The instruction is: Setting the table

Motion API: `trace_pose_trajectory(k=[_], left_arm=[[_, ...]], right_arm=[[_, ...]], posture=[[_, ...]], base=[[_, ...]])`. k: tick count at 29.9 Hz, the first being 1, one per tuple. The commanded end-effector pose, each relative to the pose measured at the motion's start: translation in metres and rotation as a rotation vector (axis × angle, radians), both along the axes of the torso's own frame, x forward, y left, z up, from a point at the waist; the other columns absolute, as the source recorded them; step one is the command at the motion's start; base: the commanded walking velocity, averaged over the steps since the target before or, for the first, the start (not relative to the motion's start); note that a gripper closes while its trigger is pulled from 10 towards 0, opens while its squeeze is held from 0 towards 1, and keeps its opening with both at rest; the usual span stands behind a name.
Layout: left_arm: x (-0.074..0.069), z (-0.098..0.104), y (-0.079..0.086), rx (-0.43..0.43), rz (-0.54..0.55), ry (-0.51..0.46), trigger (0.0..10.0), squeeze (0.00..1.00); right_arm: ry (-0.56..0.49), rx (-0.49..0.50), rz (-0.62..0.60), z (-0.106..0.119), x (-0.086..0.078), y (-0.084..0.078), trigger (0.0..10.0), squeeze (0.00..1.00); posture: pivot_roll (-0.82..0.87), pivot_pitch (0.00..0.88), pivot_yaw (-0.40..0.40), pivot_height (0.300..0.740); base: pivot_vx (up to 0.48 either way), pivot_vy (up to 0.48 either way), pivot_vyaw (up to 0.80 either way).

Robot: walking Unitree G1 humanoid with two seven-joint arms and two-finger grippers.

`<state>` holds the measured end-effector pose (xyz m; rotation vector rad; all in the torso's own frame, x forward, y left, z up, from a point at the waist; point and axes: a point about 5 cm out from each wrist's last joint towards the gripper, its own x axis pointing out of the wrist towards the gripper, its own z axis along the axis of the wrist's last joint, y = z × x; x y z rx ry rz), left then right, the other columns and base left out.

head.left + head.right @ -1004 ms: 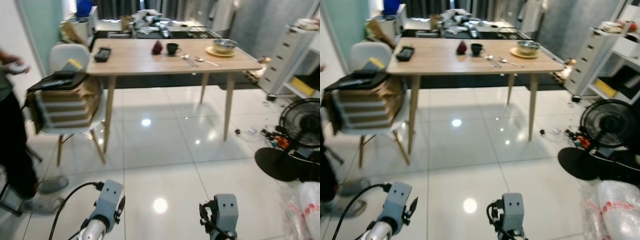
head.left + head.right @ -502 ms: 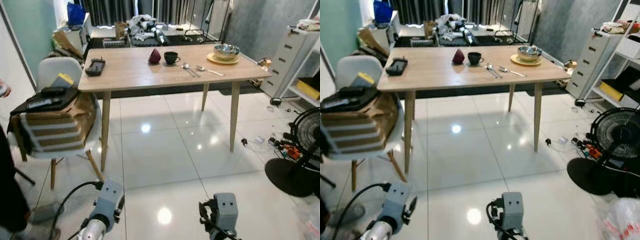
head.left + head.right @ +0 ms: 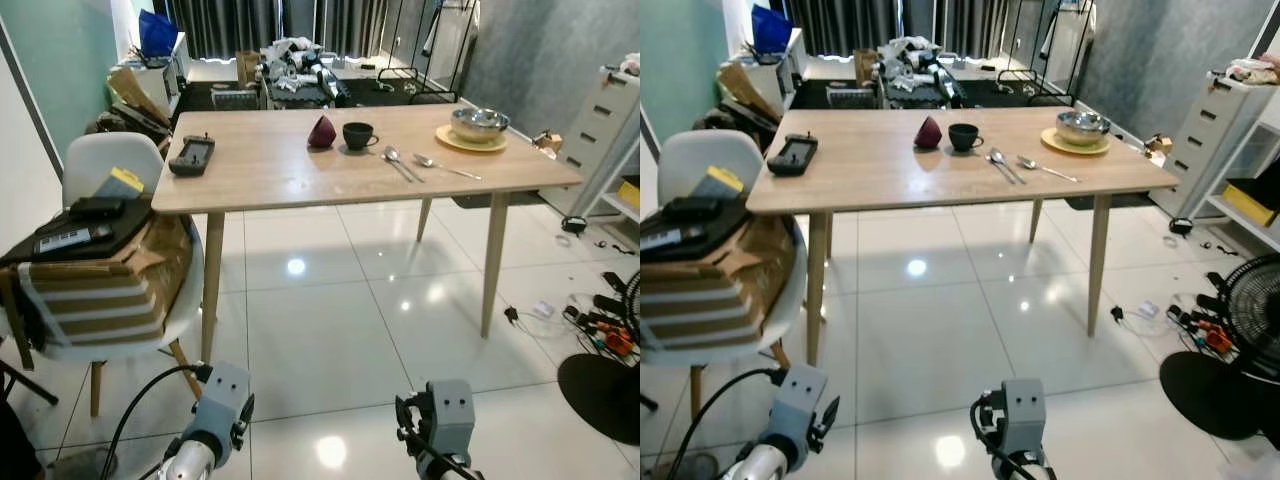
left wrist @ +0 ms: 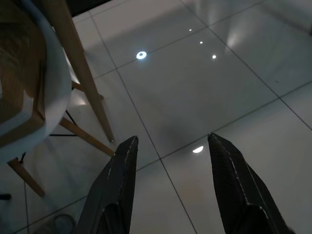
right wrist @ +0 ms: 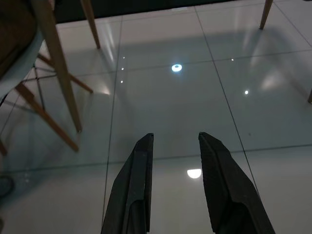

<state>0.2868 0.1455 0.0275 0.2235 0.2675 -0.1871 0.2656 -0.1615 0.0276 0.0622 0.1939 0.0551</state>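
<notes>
Ahead across a glossy white tiled floor (image 3: 330,330): a pale wooden desk (image 3: 270,170) on slim tapered legs, smooth matte top, carrying the tableware. Toward its far right, a steel bowl (image 3: 480,121) on a yellow plate (image 3: 450,139); nearer the middle, a dark cup (image 3: 357,134) with a small dark-red cone-shaped thing (image 3: 322,131) just beside it, and three metal utensils (image 3: 400,163) lying flat between cup and plate. Likely handling: bowl rigid, light, slick and rounded, best taken across the rim; plate probably ceramic or hard plastic, thin and low, awkward to pinch except at an overhanging edge, breakable if ceramic; cup stiff and possibly fragile, best gripped across the wall or by the handle; utensils thin, hard, slippery, needing a pinch across the narrow handle. On the desk's left end, a black handheld device (image 3: 191,155). At the left, a white shell chair (image 3: 110,160) on wooden legs, piled with brown cardboard and black items. Left gripper (image 4: 170,190) and right gripper (image 5: 173,183) hanging low over the tiles, well apart from the desk, black ridged fingers (image 4: 121,185) spread and holding nothing.
</notes>
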Motion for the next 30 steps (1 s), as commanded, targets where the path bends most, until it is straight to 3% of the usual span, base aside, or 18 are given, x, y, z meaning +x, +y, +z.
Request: trace_pose_trajectory(k=[1, 4, 6, 7, 9, 10, 12, 13, 16, 23, 30], left_arm=[[-0.003, -0.003, -0.002, 0.006, -0.008, 0.013, 10.0, 0.00], [-0.001, 0.001, -0.002, 0.012, -0.015, -0.008, 10.0, 0.00], [0.007, 0.023, -0.003, 0.036, -0.043, -0.108, 10.0, 0.00], [0.007, 0.023, -0.003, 0.036, -0.043, -0.108, 10.0, 0.00], [0.021, 0.064, -0.004, 0.035, -0.064, -0.264, 10.0, 0.00], [0.021, 0.064, -0.004, 0.035, -0.064, -0.264, 10.0, 0.00], [0.031, 0.095, -0.003, 0.021, -0.074, -0.362, 10.0, 0.00], [0.031, 0.095, -0.003, 0.021, -0.074, -0.362, 10.0, 0.00], [0.040, 0.127, 0.001, 0.006, -0.068, -0.450, 10.0, 0.00], [0.042, 0.147, 0.004, -0.006, -0.060, -0.501, 10.0, 0.00], [0.040, 0.149, 0.001, -0.010, -0.064, -0.497, 10.0, 0.00]], right_arm=[[0.014, -0.001, -0.025, -0.003, -0.004, -0.006, 10.0, 0.00], [-0.014, 0.012, -0.052, 0.004, -0.002, -0.010, 10.0, 0.00], [-0.095, 0.043, -0.084, 0.025, 0.006, -0.013, 10.0, 0.00], [-0.095, 0.043, -0.084, 0.025, 0.006, -0.013, 10.0, 0.00], [-0.207, 0.067, -0.099, 0.058, 0.017, -0.015, 10.0, 0.00], [-0.207, 0.067, -0.099, 0.058, 0.017, -0.015, 10.0, 0.00], [-0.284, 0.086, -0.105, 0.081, 0.026, -0.015, 10.0, 0.00], [-0.284, 0.086, -0.105, 0.081, 0.026, -0.015, 10.0, 0.00], [-0.373, 0.123, -0.115, 0.111, 0.037, -0.013, 10.0, 0.00], [-0.375, 0.131, -0.121, 0.117, 0.037, -0.010, 10.0, 0.00], [-0.355, 0.134, -0.125, 0.115, 0.032, -0.011, 10.0, 0.00]], posture=[[0.06, 0.036, 0.066, 0.740], [0.07, 0.042, 0.067, 0.740], [0.07, 0.047, 0.068, 0.740], [0.07, 0.047, 0.068, 0.740], [0.07, 0.047, 0.068, 0.740], [0.07, 0.047, 0.068, 0.740], [0.08, 0.047, 0.068, 0.740], [0.08, 0.047, 0.068, 0.740], [0.08, 0.046, 0.068, 0.740], [0.09, 0.049, 0.063, 0.740], [0.08, 0.053, 0.064, 0.740]], base=[[0.480, 0.000, 0.00], [0.480, 0.000, 0.00], [0.480, 0.000, 0.00], [0.480, 0.000, 0.00], [0.480, 0.000, 0.00], [0.480, 0.000, 0.00], [0.480, 0.000, 0.00], [0.480, 0.000, 0.00], [0.480, 0.000, 0.00], [0.480, 0.000, 0.00], [0.480, 0.000, 0.00]])
